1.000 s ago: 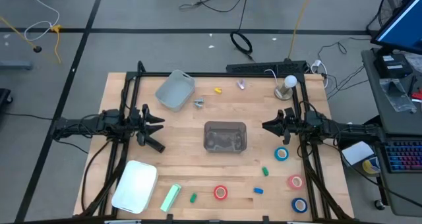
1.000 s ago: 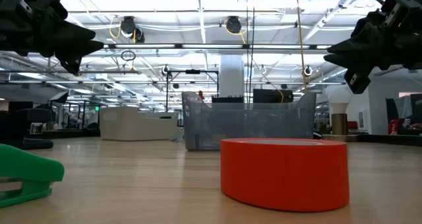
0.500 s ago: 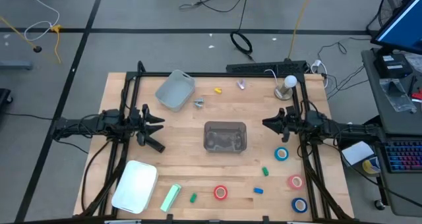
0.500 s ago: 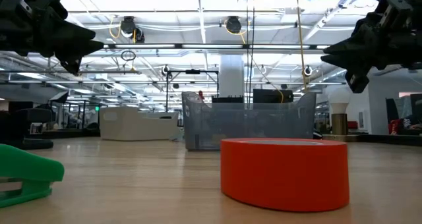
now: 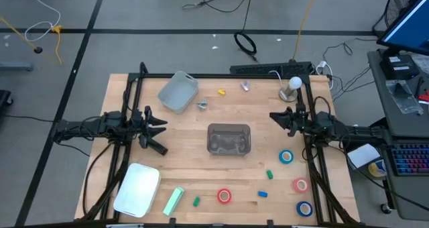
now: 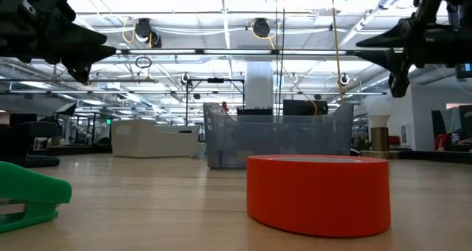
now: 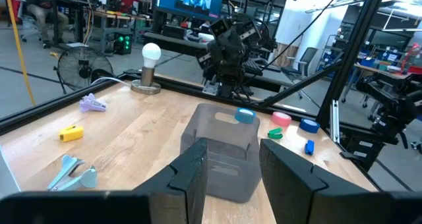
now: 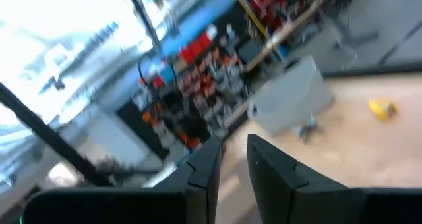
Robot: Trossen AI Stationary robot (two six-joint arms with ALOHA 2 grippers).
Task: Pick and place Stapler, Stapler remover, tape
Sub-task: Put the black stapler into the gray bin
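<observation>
the stapler [image 5: 173,200] lies near the desk's [image 5: 181,137] front edge, by the left corner, well apart from both grippers. left gripper [image 5: 159,127] hangs over the left side, fingers [image 7: 198,168] apart w/ nothing between. right gripper [image 5: 276,117] hangs over the right side, fingers [image 8: 206,165] a little apart, holding nothing. red tape [image 5: 224,196] sits at the front edge.

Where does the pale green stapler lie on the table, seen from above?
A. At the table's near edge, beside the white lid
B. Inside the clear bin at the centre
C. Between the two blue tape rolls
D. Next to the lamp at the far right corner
A: the stapler lies by the white lid, outside the clear bin.
</observation>
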